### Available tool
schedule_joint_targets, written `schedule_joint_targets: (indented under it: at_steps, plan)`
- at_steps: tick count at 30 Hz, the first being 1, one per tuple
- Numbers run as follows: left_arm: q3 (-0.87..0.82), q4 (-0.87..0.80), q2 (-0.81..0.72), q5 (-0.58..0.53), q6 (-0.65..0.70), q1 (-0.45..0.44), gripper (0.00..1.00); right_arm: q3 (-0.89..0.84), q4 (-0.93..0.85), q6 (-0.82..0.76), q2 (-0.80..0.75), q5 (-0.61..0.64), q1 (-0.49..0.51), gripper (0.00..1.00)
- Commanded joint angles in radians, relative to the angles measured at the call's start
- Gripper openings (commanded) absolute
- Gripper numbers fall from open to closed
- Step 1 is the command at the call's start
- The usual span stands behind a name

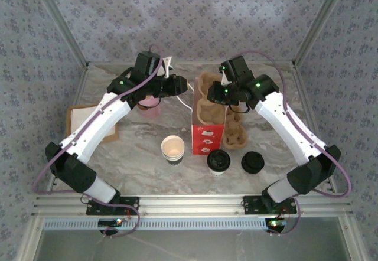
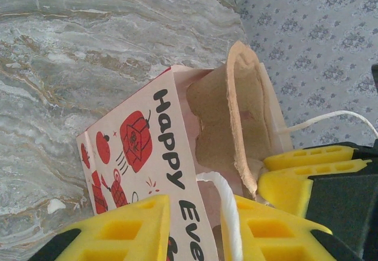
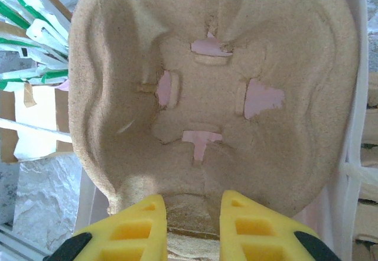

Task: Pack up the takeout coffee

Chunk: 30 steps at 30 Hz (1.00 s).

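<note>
Your right gripper (image 3: 194, 201) is clamped on the rim of the pulp cup carrier (image 3: 207, 95), which pokes out of the mouth of the paper bag (image 2: 133, 149). Your left gripper (image 2: 195, 205) is at the bag's white handle (image 2: 229, 214) w/ a visible gap btw the fingers, so can't tell if it's actually pinching anything. The takeout coffee (image 1: 218, 161), lid on, sits upright on the table (image 1: 142, 172) just by the bag's near end. It's btw the stack of lidless cups (image 1: 173, 149) on the left and a loose black lid (image 1: 253, 162) on the right. It's well apart from both grippers, on their near side.
</note>
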Motion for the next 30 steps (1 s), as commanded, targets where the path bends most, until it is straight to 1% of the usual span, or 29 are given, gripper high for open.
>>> schedule_joint_targets:
  at_steps: [1, 12, 20, 25, 27, 30]
  plan:
    - [0.02, 0.015, 0.01, -0.011, 0.0, -0.004, 0.28, -0.017, -0.021, -0.007, -0.024, 0.02, 0.017, 0.21]
    - [0.023, 0.015, 0.02, -0.014, -0.001, -0.004, 0.29, -0.046, 0.017, -0.062, -0.048, 0.004, 0.059, 0.21]
    - [0.03, 0.008, 0.029, -0.036, 0.004, 0.002, 0.28, -0.077, 0.022, -0.085, -0.059, -0.038, 0.056, 0.21]
    - [0.044, -0.003, 0.035, -0.035, 0.013, 0.028, 0.28, -0.071, 0.012, -0.091, -0.053, -0.044, 0.045, 0.21]
    - [0.057, -0.011, 0.041, -0.028, 0.018, 0.042, 0.24, -0.066, 0.005, -0.096, -0.05, -0.049, 0.041, 0.21]
    - [0.072, -0.021, 0.049, -0.019, 0.026, 0.05, 0.12, -0.064, 0.016, -0.101, -0.059, -0.046, 0.041, 0.21]
